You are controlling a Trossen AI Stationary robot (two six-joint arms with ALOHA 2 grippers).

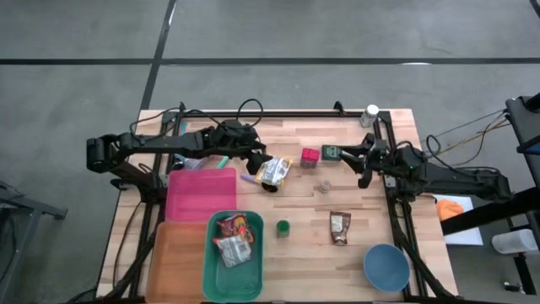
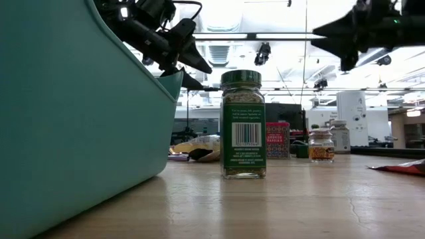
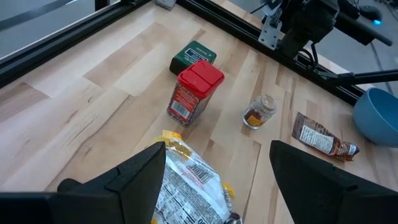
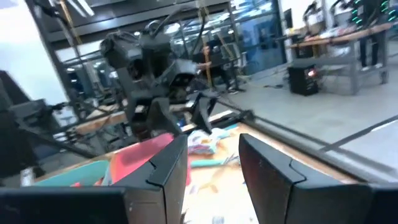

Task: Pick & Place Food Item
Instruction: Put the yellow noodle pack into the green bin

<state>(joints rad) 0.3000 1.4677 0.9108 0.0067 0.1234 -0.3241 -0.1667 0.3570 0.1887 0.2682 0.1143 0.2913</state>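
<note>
The crinkly yellow-and-silver snack packet [image 1: 274, 171] lies on the wooden table just beside the pink plastic tray [image 1: 201, 192]; the left gripper [image 1: 267, 179] hovers well above it, fingers apart, likely poised to grasp.

A pale striped wooden counter [image 1: 304, 253] is showing beneath a pink plastic tray [image 1: 201, 192], a teal bin [image 1: 233, 257], an orange tray [image 1: 173, 257], a blue bowl [image 1: 386, 266], a red-capped spice jar [image 3: 194, 92] and a yellow-and-white printed packet [image 3: 193, 186].

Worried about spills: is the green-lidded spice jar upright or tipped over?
Upright. The green-lidded spice jar stands on its base on the table, lid on top, in the low view.
</note>
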